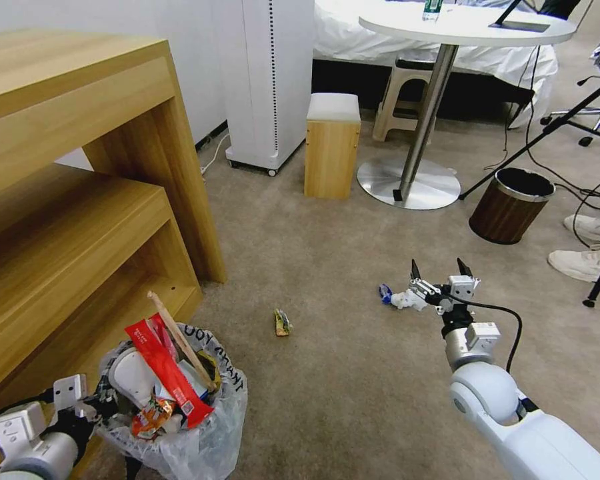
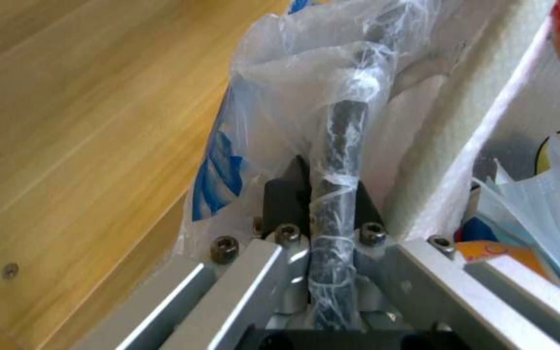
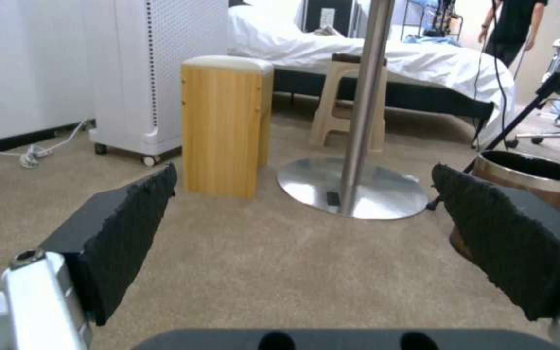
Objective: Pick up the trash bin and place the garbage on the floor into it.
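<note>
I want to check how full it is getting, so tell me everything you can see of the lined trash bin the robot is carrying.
The trash bin is small and round, lined with a crinkled clear plastic bag bearing black lettering. It is crammed: a red wrapper, a wooden stick, an orange snack packet and white items poke above the rim. It sits beside the wooden shelf unit, above the beige carpet. The left end effector clamps its bag-wrapped dark rim.

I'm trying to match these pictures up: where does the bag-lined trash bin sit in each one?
Head view: trash bin at lower left.
Left wrist view: its bag-wrapped rim runs up the middle, clamped by the left gripper.
Right wrist view: the open right gripper faces away, toward the brown bin.
Shared landmark: wooden shelf unit beside the trash bin.
</note>
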You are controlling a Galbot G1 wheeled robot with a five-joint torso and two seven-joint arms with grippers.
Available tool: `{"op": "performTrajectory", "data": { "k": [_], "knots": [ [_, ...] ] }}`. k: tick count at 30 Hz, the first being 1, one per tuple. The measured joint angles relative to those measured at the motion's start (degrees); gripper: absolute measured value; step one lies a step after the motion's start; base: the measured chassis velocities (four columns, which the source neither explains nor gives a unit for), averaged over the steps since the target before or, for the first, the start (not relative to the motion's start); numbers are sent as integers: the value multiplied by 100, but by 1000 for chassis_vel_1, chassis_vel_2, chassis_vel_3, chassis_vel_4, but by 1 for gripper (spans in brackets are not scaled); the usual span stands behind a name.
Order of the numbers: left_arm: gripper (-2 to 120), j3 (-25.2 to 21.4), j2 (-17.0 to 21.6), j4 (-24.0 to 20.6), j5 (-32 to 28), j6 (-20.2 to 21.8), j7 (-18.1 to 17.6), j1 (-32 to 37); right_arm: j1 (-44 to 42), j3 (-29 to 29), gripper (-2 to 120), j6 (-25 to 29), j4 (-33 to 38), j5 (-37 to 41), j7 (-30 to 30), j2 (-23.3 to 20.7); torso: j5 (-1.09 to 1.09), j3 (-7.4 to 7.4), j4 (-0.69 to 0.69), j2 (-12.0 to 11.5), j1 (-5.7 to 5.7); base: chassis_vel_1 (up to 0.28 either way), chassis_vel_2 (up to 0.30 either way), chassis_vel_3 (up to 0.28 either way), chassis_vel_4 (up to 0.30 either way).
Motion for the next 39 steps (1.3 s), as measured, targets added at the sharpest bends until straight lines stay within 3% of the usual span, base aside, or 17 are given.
{"op": "performTrajectory", "data": {
  "k": [22, 26, 29, 32, 39],
  "knots": [
    [0, 5, 12, 138, -61, 11, -44, -84, 194, -215, 100, 31, -116, 67, -87, 39, 0, 0, 0, 0, 0, -60, 66, 64, -63],
    [0, 51, -37, 137, -14, -3, -35, -77, 219, -258, 100, 138, -83, 342, -469, -51, 0, 0, 0, 0, 0, -59, 31, 26, -44],
    [0, 82, -62, 128, 6, -9, -30, -83, 313, -370, 100, 188, -100, 727, -870, -141, -1, 0, 0, 0, 0, 0, 0, 0, 0],
    [0, 94, -78, 86, 13, -24, -18, -77, 506, -590, 100, 142, -127, 1824, -1640, -279, -1, -1, -1, 0, 0, 0, 0, 0, 0],
    [0, 119, -112, 60, 55, -52, -8, -64, 1245, -1484, 100, 29, -486, 3397, -2118, -269, 0, -1, 0, 0, 0, 0, 0, 0, 0]
  ]
}}
